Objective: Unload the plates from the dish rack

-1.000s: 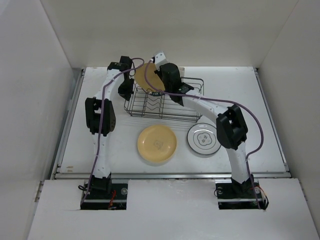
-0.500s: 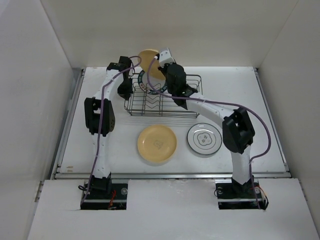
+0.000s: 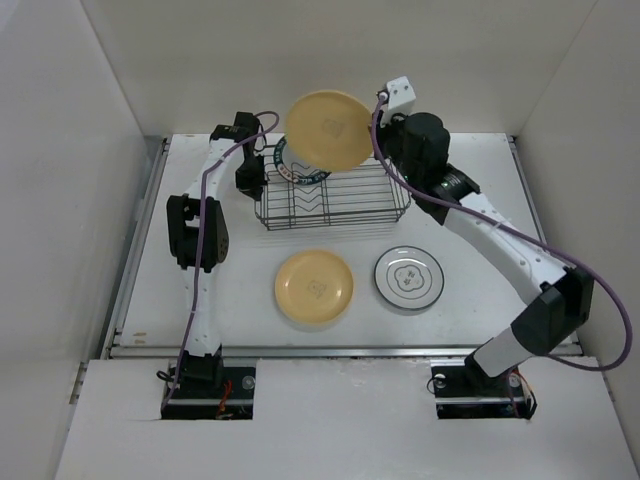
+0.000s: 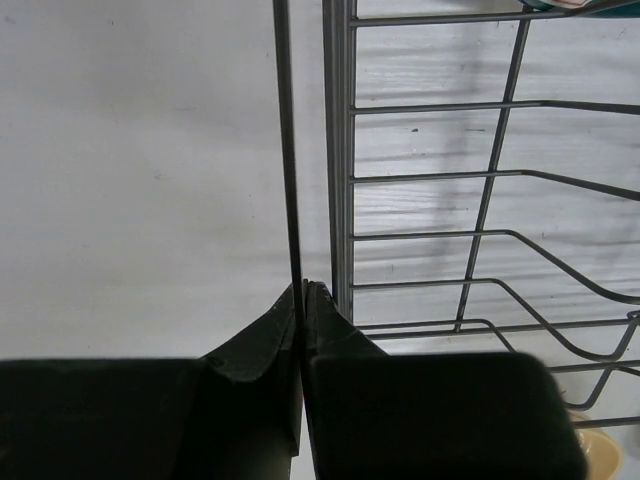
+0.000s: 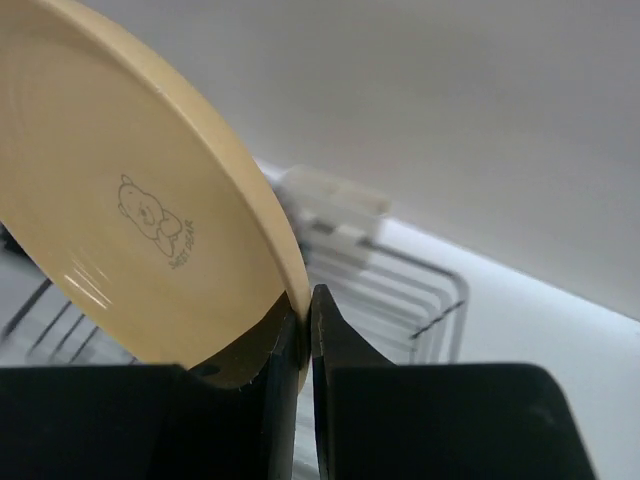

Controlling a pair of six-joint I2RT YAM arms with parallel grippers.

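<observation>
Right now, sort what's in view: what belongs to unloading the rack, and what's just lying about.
Job: rack, left pincer shut on its wire; held plate in right pincer; green-rimmed plate in rack; yellow plate and dark-rimmed plate on table.
Lying about: holder on rack.

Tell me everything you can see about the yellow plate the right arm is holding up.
The yellow plate is round, glossy and ceramic-looking, with a raised rim and a small bear drawing at its centre. It is held in the air over the dish rack, tilted with its face toward the top camera. Only the right gripper touches it, pinching its rim.
</observation>
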